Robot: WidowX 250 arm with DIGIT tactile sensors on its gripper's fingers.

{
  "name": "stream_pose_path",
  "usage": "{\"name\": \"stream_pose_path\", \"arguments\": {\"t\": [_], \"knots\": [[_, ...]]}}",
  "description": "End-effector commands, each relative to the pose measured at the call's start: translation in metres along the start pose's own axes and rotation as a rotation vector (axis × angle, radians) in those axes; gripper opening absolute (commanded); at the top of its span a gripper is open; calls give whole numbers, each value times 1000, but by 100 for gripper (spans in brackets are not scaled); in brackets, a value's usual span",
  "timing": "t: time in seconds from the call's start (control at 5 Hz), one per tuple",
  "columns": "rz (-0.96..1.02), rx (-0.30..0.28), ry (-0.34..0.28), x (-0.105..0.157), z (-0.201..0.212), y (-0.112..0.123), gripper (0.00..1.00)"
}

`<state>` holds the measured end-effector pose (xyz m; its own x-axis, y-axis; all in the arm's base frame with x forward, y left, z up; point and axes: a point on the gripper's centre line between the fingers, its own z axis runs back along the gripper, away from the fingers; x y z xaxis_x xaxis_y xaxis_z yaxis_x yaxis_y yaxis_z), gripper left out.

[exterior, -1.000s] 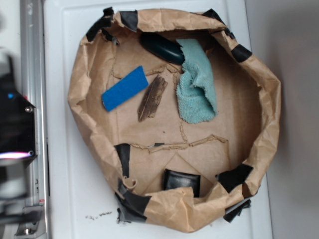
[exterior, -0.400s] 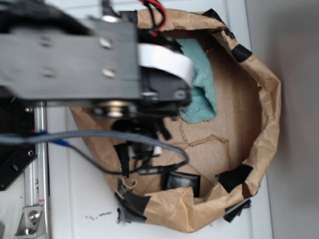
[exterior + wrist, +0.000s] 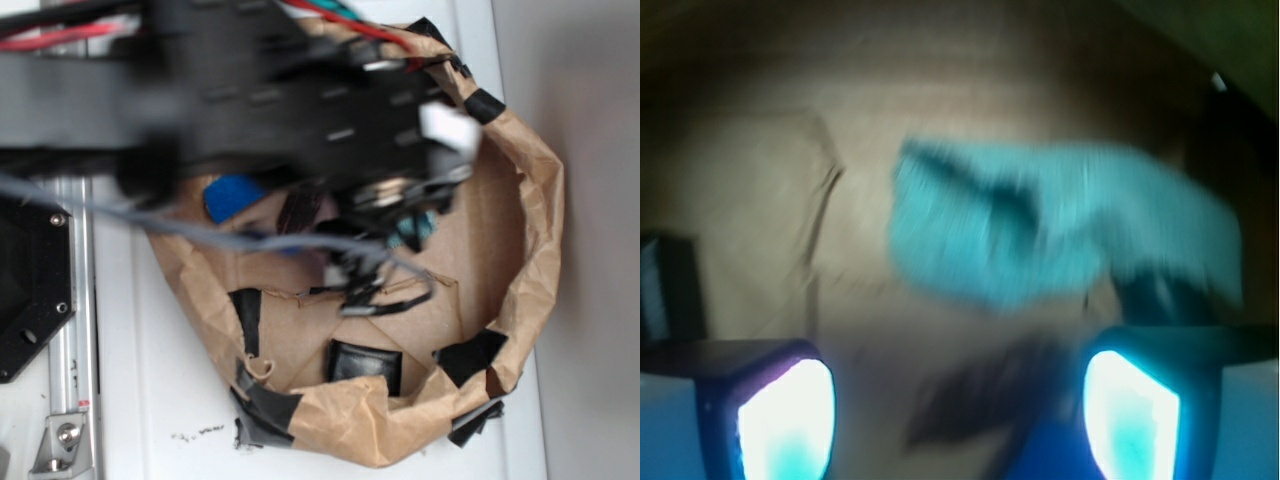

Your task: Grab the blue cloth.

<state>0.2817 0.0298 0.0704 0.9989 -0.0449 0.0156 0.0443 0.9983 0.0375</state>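
Observation:
The blue cloth [image 3: 1060, 235], a light teal fuzzy towel, lies crumpled on the brown paper in the wrist view, ahead of my gripper [image 3: 958, 425]. The two fingers [image 3: 785, 425] stand wide apart with nothing between them; the gripper is open and above the paper, short of the cloth. In the exterior view the blurred arm hides nearly all of the cloth; only a small teal patch [image 3: 415, 230] shows below the arm. The gripper itself is hidden under the arm there.
A brown paper bowl [image 3: 525, 230] with black tape patches holds everything. A bright blue block [image 3: 232, 197] and a dark wood piece [image 3: 300, 212] lie left of the cloth; the wood piece also shows in the wrist view [image 3: 985, 400]. A black square [image 3: 365, 362] sits at the front.
The arm has swung in from the left across the bowl and moved right, now covering the cloth and the dark oval thing that showed earlier.

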Motion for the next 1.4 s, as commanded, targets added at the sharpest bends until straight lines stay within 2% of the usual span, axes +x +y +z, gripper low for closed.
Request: {"name": "stream_pose_path", "arguments": {"t": [0.0, 0.2, 0.4, 0.8, 1.0, 1.2], "knots": [[-90, 39, 9, 37, -3, 19, 58], [-97, 66, 21, 35, -3, 17, 0], [-96, 101, 56, 33, -11, 18, 0], [-80, 91, 57, 28, -13, 20, 0], [-86, 72, 29, 23, -6, 21, 0], [-89, 21, -51, 12, 22, 23, 0]]}}
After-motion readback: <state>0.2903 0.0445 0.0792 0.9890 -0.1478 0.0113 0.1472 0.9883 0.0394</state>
